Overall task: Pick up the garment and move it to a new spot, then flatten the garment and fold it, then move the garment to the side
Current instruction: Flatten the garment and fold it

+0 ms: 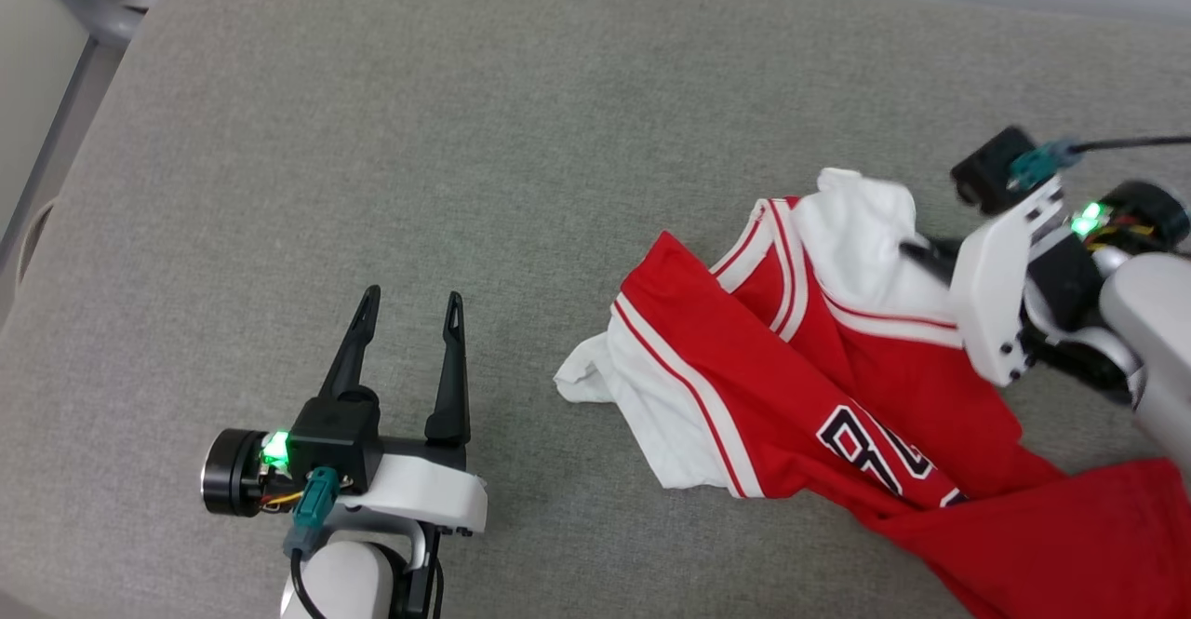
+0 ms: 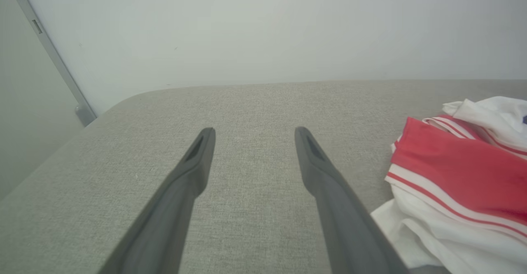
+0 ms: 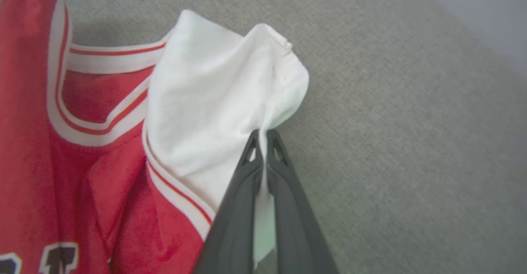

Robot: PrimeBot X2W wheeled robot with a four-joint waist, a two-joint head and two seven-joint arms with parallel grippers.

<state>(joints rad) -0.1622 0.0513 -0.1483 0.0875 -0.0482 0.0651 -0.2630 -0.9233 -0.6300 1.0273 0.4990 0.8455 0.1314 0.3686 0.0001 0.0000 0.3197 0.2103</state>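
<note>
Sleeve grasp of the flattening stage. The garment (image 1: pixel 791 368), a red jersey with white sleeves and striped trim, lies crumpled on the right half of the grey fabric-covered worktop (image 1: pixel 465 135), its red body trailing toward the near right corner and out of the head view. The right gripper (image 1: pixel 916 251) reaches in from the right edge, its fingers pressed together on a thin fold of the white sleeve (image 3: pixel 222 101); in the right wrist view a strip of white cloth shows between the two closed fingers of the right gripper (image 3: pixel 261 136). The left gripper (image 1: pixel 413 298) hovers over the near left part of the worktop, well apart from the cloth, fingers spread and holding nothing. Judged hazards: the pinch takes only the sleeve's margin, so the weight of the trailing body may pull the fold out of the fingers as the sleeve is pulled out. A lift by one sleeve would probably let the jersey hang twisted and land bunched, making the flattening harder. The textured cover may also drag on the fabric if the garment is slid rather than raised clear. Whether the trailing hem overhangs the near edge cannot be told.
</note>
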